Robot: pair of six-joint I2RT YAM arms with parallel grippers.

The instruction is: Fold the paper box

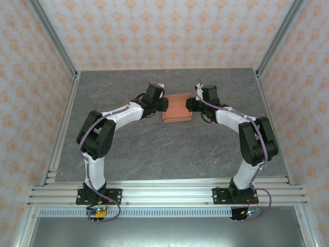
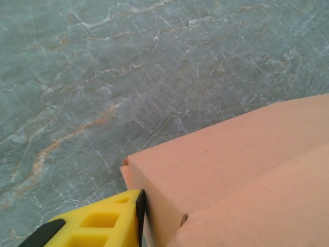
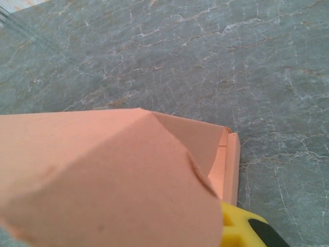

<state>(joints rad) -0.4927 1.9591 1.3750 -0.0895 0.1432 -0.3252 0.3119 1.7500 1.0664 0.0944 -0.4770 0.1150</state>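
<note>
Nearest, on the near side of the paper box point(image 1: 177, 107), an aluminium rail point(image 1: 164, 191) carries both arm bases. From there the two arms curve in toward the box. The left gripper point(image 1: 164, 105) is at the box's left edge and the right gripper point(image 1: 188, 104) at its right edge.

In the left wrist view, a yellow finger point(image 2: 103, 224) lies with its dark pad against the box's point(image 2: 231, 159) side wall, just by a crisp folded corner. In the right wrist view, another yellow finger point(image 3: 237, 230) peeks out from under the box's card point(image 3: 103, 175). Each partner finger is hidden by card, so I cannot tell whether either pair pinches the box.

The box is thin, matte salmon-orange card. It is partly folded into a low rectangle with an open top, and a round-edged flap rises over a shallow open end. It rests on the grey marbled table point(image 1: 154, 149). Beyond the box stands a patterned back wall point(image 1: 169, 31).
</note>
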